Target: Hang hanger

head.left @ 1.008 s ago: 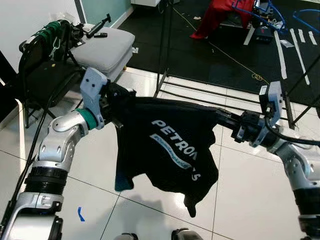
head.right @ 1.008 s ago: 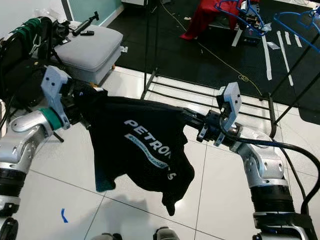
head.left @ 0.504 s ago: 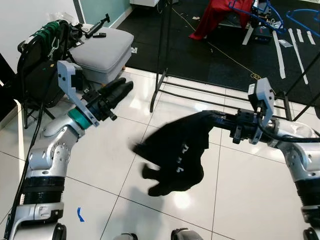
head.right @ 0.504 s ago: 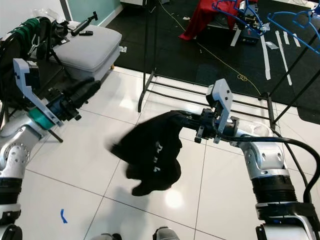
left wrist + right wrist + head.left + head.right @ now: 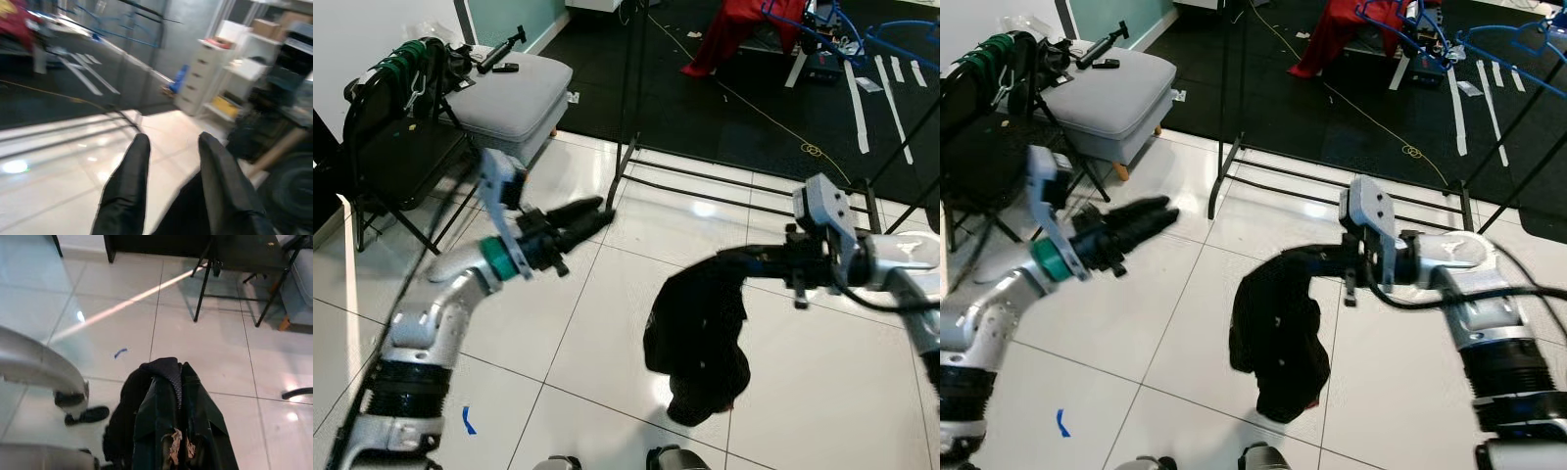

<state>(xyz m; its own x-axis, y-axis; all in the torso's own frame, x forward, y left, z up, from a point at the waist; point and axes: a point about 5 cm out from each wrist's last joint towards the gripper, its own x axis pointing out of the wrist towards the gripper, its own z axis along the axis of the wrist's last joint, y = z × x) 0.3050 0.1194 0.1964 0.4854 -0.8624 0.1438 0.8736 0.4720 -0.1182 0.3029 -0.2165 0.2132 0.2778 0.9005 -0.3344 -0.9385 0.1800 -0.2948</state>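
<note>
My right gripper (image 5: 744, 262) pinches a black shirt (image 5: 700, 338) dangling over the tiled floor (image 5: 587, 323); my left gripper (image 5: 592, 212) hangs empty.

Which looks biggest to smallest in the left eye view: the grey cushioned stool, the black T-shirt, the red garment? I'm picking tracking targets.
1. Black T-shirt, hanging from the right gripper, and grey cushioned stool: alike in the picture; the shirt is nearer, so I won't rank them.
2. Red garment: smallest, but farthest and cut off by the frame.
</note>
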